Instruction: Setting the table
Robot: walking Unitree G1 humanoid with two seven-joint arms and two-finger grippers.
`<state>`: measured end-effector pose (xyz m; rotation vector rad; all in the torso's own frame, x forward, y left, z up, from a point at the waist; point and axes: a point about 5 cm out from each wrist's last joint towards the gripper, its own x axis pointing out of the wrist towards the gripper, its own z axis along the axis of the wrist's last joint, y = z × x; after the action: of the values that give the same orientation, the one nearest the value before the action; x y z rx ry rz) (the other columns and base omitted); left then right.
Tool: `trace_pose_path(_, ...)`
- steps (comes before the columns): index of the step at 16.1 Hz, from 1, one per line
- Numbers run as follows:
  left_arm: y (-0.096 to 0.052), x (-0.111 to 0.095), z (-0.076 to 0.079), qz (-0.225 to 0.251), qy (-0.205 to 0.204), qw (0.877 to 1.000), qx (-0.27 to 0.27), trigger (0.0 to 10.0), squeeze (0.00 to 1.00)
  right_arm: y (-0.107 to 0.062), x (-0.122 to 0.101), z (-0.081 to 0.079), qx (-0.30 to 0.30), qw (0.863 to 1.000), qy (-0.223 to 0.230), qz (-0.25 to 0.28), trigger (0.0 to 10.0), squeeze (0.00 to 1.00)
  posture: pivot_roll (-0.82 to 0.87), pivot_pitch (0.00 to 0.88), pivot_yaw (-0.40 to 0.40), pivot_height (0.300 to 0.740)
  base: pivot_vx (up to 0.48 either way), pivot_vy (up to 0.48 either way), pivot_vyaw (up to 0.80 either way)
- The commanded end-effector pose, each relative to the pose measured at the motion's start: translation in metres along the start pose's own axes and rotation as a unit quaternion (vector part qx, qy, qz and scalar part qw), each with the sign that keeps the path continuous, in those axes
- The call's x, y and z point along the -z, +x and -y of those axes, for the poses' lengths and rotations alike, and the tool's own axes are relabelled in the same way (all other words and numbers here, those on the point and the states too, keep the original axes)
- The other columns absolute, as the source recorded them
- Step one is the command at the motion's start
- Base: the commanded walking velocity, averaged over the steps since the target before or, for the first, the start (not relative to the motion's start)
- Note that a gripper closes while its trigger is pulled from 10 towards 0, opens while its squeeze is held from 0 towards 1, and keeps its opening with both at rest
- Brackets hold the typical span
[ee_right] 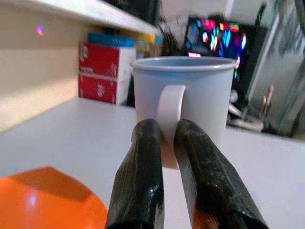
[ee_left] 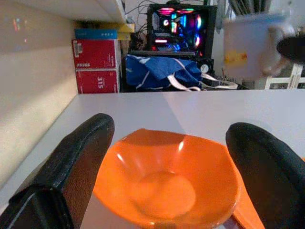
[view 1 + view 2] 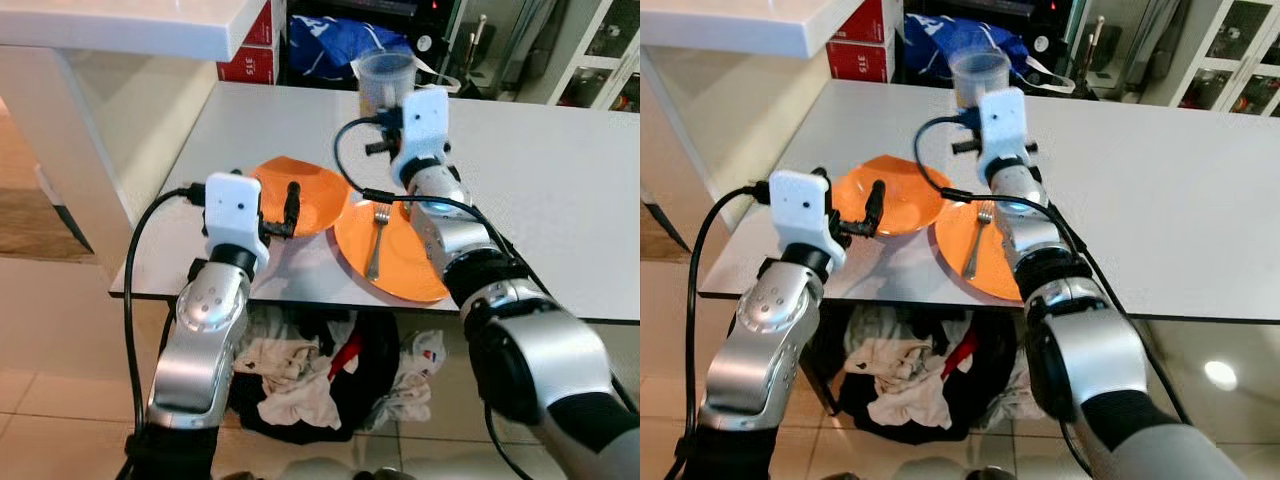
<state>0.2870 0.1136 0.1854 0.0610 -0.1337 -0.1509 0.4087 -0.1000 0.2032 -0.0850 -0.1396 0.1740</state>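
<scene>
An orange bowl (image 3: 305, 192) sits on the white table (image 3: 560, 180) near its front edge, touching an orange plate (image 3: 395, 262) to its right. A metal fork (image 3: 378, 240) lies on the plate. My left gripper (image 2: 167, 157) is open just in front of the bowl, its fingers (image 3: 291, 208) higher than the rim. My right gripper (image 1: 164, 143) is shut on the handle of a pale grey mug (image 1: 181, 95), held above the table behind the plate (image 3: 385, 80).
The table's front edge runs just below the plate. A pile of clothes (image 3: 320, 375) lies on the floor under it. A white counter (image 3: 130, 25) stands at the left. Red boxes (image 2: 97, 67) and a blue bag (image 2: 159, 71) sit beyond the table's far edge.
</scene>
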Motion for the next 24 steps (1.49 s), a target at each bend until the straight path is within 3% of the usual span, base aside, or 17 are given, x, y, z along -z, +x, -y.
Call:
trace_pose_path(1,-0.002,-0.006,0.000,0.006,0.000,1.000,-0.006,10.0,0.00,0.003,-0.006,0.006,0.007,1.000,0.010,0.000,0.0,0.00,0.11,0.014,-0.075,0.740,0.000,0.000,0.00)
trace_pose_path(4,-0.006,-0.012,0.005,0.003,-0.014,1.000,-0.003,10.0,0.00,0.001,0.006,0.011,0.015,0.999,0.027,-0.037,0.0,0.00,0.14,0.040,-0.095,0.740,0.000,0.000,0.00)
trace_pose_path(7,-0.015,-0.035,0.024,-0.021,-0.052,0.995,0.080,10.0,0.00,-0.002,0.017,0.009,0.009,0.998,0.027,-0.064,0.0,0.00,0.19,0.084,-0.108,0.740,0.000,0.000,0.00)
trace_pose_path(10,-0.024,-0.047,0.026,-0.031,-0.042,0.992,0.111,10.0,0.00,-0.005,0.024,0.010,0.015,0.996,0.028,-0.081,0.0,0.00,0.23,0.120,-0.102,0.740,0.000,0.000,0.00)
trace_pose_path(16,-0.043,-0.062,0.018,-0.058,-0.026,0.991,0.121,10.0,0.00,-0.007,0.028,0.021,0.042,0.995,0.003,-0.092,0.0,0.00,0.28,0.174,-0.075,0.740,0.000,0.000,0.00)
trace_pose_path(21,-0.048,-0.066,0.015,-0.072,-0.022,0.990,0.120,10.0,0.00,-0.009,0.031,0.031,0.072,0.992,-0.012,-0.101,0.0,0.00,0.28,0.188,-0.057,0.740,0.000,0.000,0.00)
trace_pose_path(22,-0.048,-0.067,0.015,-0.074,-0.021,0.990,0.121,10.0,0.00,-0.011,0.033,0.033,0.079,0.991,-0.019,-0.108,2.2,0.00,0.28,0.193,-0.050,0.740,0.000,0.000,0.00)
trace_pose_path(23,-0.048,-0.067,0.015,-0.077,-0.020,0.989,0.122,10.0,0.00,-0.012,0.036,0.035,0.083,0.990,-0.018,-0.114,10.0,0.00,0.28,0.195,-0.047,0.740,0.000,0.000,0.00)
trace_pose_path(24,-0.048,-0.068,0.015,-0.078,-0.019,0.989,0.123,10.0,0.00,-0.012,0.037,0.035,0.085,0.989,-0.018,-0.117,10.0,0.00,0.28,0.197,-0.045,0.740,0.000,0.000,0.00)
